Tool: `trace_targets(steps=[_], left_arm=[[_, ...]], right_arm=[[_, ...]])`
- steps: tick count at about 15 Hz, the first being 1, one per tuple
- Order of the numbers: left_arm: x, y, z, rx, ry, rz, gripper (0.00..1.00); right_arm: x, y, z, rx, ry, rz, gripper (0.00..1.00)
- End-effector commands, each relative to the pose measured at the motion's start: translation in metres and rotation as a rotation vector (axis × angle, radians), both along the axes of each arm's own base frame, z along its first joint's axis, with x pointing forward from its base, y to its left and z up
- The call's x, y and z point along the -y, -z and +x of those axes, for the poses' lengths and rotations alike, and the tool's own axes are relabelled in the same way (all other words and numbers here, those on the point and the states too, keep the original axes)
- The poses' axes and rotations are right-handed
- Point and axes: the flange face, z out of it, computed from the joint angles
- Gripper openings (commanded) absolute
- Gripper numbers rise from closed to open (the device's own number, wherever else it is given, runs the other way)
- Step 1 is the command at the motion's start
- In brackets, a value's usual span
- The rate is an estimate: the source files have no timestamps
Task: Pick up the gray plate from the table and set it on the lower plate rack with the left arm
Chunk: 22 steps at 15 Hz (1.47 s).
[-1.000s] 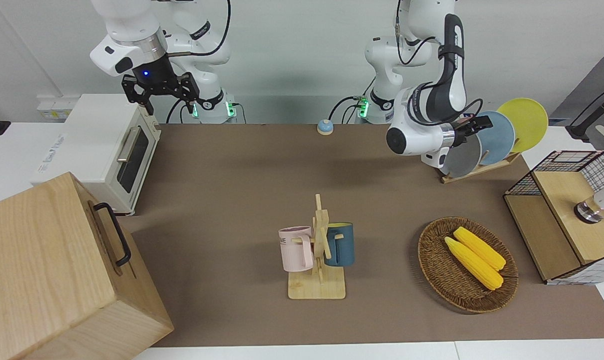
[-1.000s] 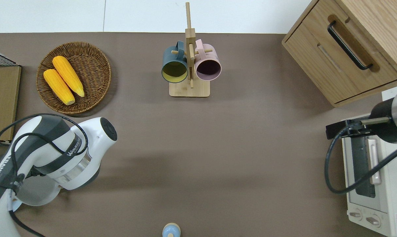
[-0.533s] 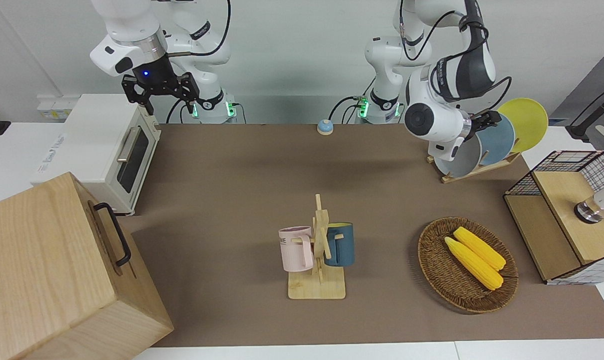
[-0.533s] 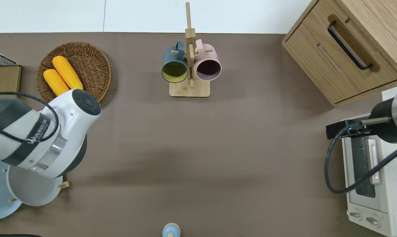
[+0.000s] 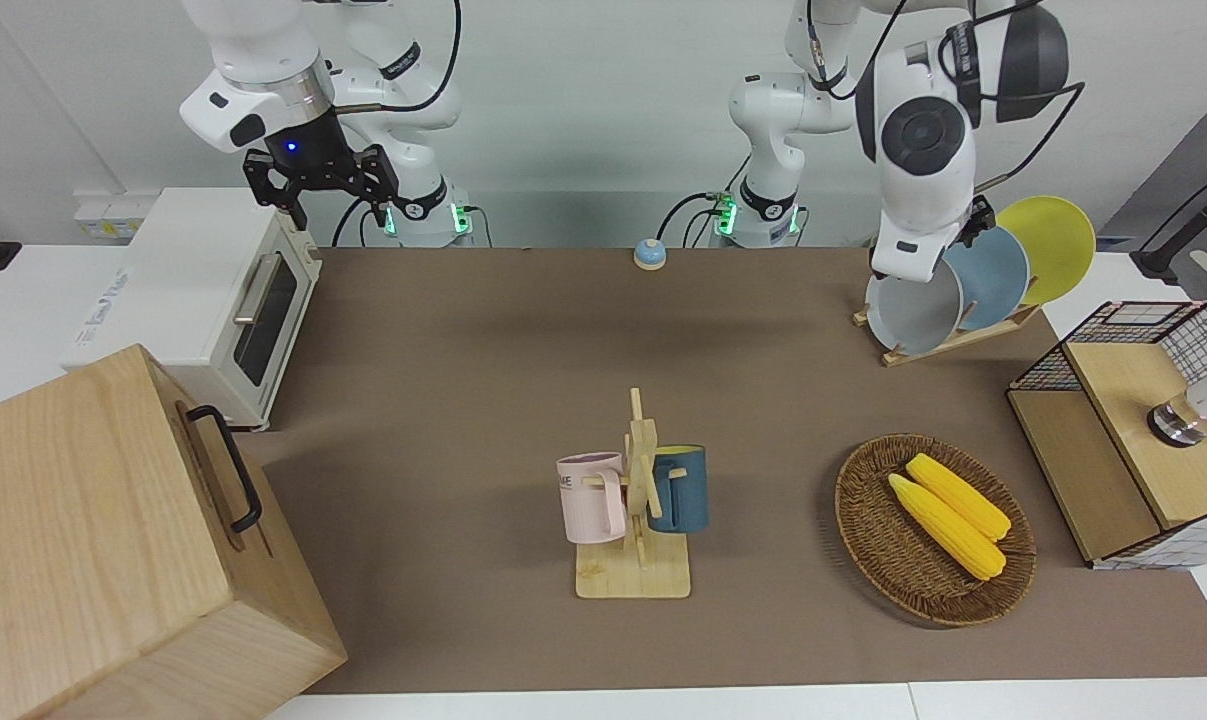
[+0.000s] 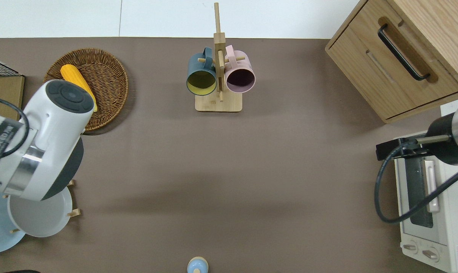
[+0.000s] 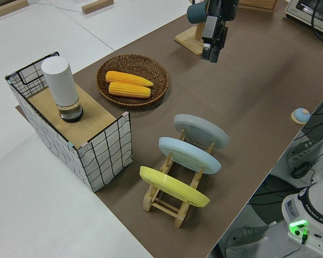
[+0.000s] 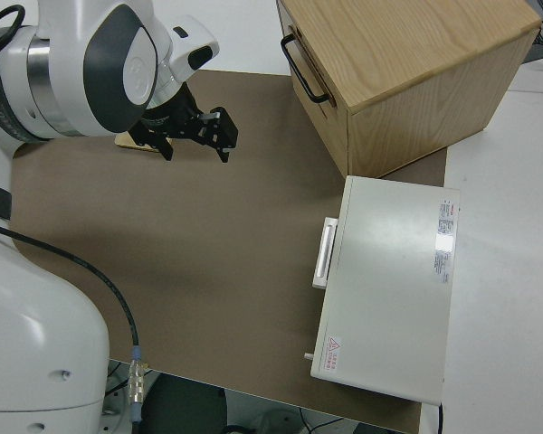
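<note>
Pale gray and matte, the gray plate (image 7: 201, 130) leans on edge in the lower plate rack (image 7: 175, 191), lower middle of the left side view, its face tilted toward the wooden mug tree (image 5: 638, 500), beside a sky-blue plate (image 7: 189, 154) and a yellow plate (image 7: 173, 186). Raised over it at that view's top, the left gripper (image 7: 212, 43) hangs pointing down, fingers spread wide, carrying nothing. Parked, the right gripper (image 8: 192, 129) stands spread wide.
</note>
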Motion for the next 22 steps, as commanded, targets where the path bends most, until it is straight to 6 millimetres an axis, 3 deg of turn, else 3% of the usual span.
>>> trace_targets(steps=[1,4,6,7,12,15,22], left_arm=[[-0.005,-0.024,-0.001,0.026,0.002,-0.144,1.00],[0.006,-0.042,0.000,0.071,-0.002,-0.275,1.00],[0.000,-0.049,0.001,0.097,-0.007,-0.337,1.00],[0.004,-0.053,0.001,0.108,0.025,-0.392,1.00],[-0.014,-0.075,-0.006,0.111,0.260,-0.555,1.00],[-0.021,-0.081,-0.009,0.131,0.344,-0.596,1.00],[-0.018,-0.065,-0.006,0.157,0.387,-0.593,1.00]], right_arm=[[0.000,-0.003,-0.002,-0.007,0.000,0.006,0.990],[0.000,-0.003,-0.002,-0.007,0.002,0.006,0.987],[-0.001,-0.003,-0.003,-0.007,0.000,0.006,0.987],[-0.001,-0.003,-0.003,-0.007,0.000,0.006,0.990],[-0.001,-0.003,-0.003,-0.007,0.000,0.006,0.987],[-0.001,-0.003,-0.003,-0.007,-0.002,0.006,0.990],[-0.001,-0.003,-0.003,-0.007,0.000,0.006,0.990]])
